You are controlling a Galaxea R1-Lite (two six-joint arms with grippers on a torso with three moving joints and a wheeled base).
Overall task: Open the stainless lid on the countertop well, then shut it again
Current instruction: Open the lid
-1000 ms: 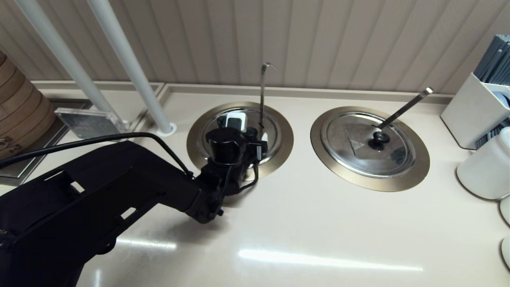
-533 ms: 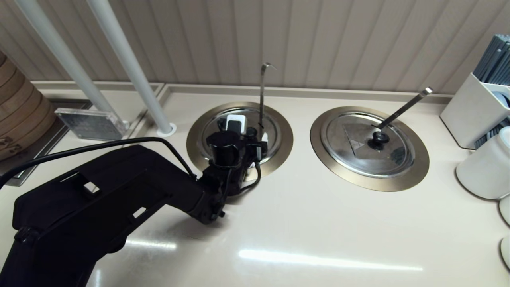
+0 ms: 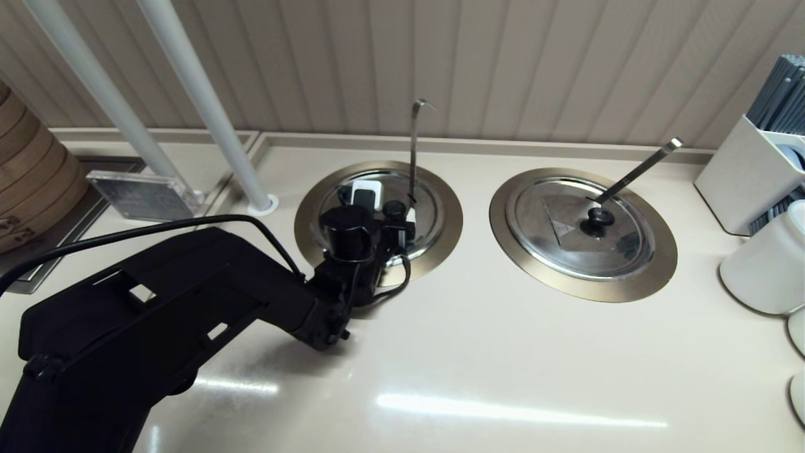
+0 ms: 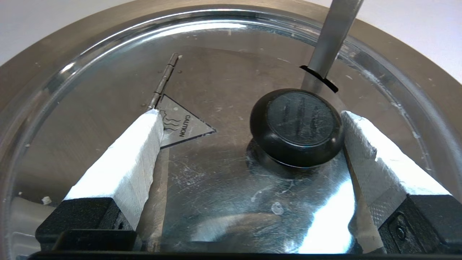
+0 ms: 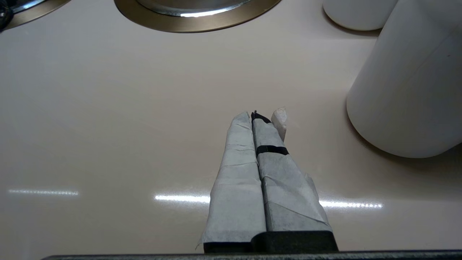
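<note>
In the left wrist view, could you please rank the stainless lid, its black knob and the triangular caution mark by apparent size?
1. stainless lid, filling most of the view.
2. black knob, beside one pad of the open left gripper.
3. triangular caution mark, partly hidden by the other pad.

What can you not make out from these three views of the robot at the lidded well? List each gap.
- Head view: the left gripper and its arm cover the near part of the stainless lid.
- Left wrist view: the lid hides the contents of the countertop well; the frame edge crops the ladle handle.
- Head view: the right gripper is out of frame.
</note>
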